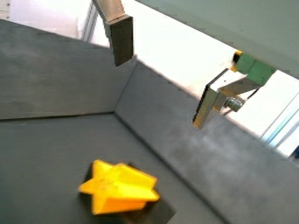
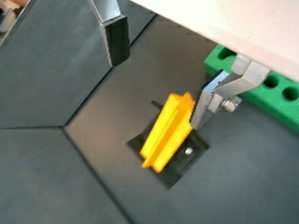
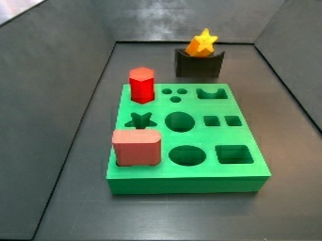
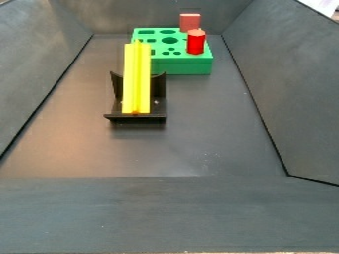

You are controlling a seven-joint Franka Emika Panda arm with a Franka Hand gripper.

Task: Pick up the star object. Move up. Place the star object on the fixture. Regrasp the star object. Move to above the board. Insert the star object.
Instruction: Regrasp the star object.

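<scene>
The small yellow-orange star-shaped prism (image 4: 135,75) is seen resting on the dark grey-black notched fixture (image 4: 135,111), just beside the large flat green board (image 3: 186,136) with shaped holes. The claw (image 2: 163,61) is held above the prism with its jaws spread wide and nothing between the silver fingers (image 2: 114,35); it is absent from both side views. The placing step is judged done, and regrasping is in hand. A descent is called for, the fingers straddling the prism before closing. The red hexagonal prism (image 3: 141,85) and pinkish-red square block (image 3: 136,148) stand on the board.
</scene>
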